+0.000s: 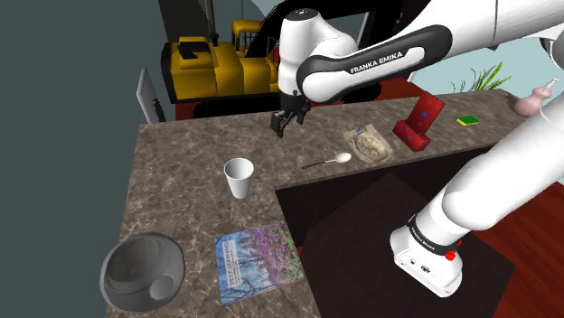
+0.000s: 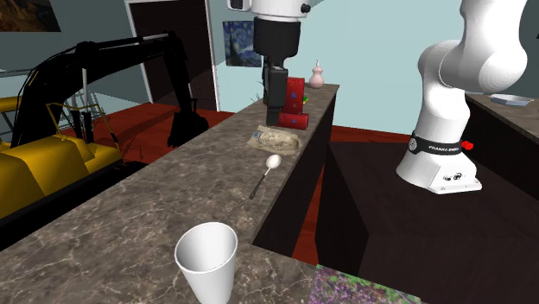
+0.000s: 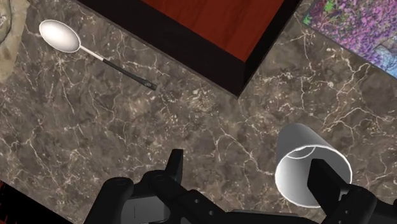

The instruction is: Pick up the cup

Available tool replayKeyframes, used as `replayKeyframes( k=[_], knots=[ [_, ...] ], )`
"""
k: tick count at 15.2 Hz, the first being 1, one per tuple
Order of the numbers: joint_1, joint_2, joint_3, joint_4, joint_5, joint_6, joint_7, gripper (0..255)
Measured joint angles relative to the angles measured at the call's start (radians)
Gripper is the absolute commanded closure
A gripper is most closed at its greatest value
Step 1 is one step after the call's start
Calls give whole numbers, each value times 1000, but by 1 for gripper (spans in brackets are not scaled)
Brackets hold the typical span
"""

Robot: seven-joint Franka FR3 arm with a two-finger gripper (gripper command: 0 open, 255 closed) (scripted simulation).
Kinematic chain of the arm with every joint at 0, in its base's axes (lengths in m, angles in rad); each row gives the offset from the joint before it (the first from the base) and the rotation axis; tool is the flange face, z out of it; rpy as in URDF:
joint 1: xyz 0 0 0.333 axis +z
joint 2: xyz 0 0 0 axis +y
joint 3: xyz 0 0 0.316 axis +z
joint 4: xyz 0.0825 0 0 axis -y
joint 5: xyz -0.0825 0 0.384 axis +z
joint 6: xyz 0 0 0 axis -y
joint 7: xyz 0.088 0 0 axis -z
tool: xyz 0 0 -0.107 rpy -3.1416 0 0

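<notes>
Fingers point(image 3: 175, 164) are held apart over the marbled desk point(image 1: 181, 154), nothing clasped, while the white cup point(image 1: 239, 177) is seen upright left of centre in the shoulder view.

a dark, veined stone counter point(image 1: 181, 194) is seen, bent in an l shape. near its inner corner a white cup point(image 1: 239, 177) is stood upright, mouth up. farther along, a spoon point(image 1: 330, 162) is laid flat, its bowl turned toward a tan packet point(image 1: 369, 144) just beside it. past the packet a red box point(image 1: 419, 122) is stood, and then a small green block point(image 1: 467, 120) is spotted. on the near leg a flowered book point(image 1: 258, 260) is laid beside a grey bowl point(image 1: 142, 271).
</notes>
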Motion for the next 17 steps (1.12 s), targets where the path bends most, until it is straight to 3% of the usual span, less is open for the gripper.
replayKeyframes(
  k=[8, 17],
  knots=[
    [53, 308, 37, 173, -152, 61, 184, 0],
    [188, 659, 2, 461, -286, 53, 329, 0]
  ],
)
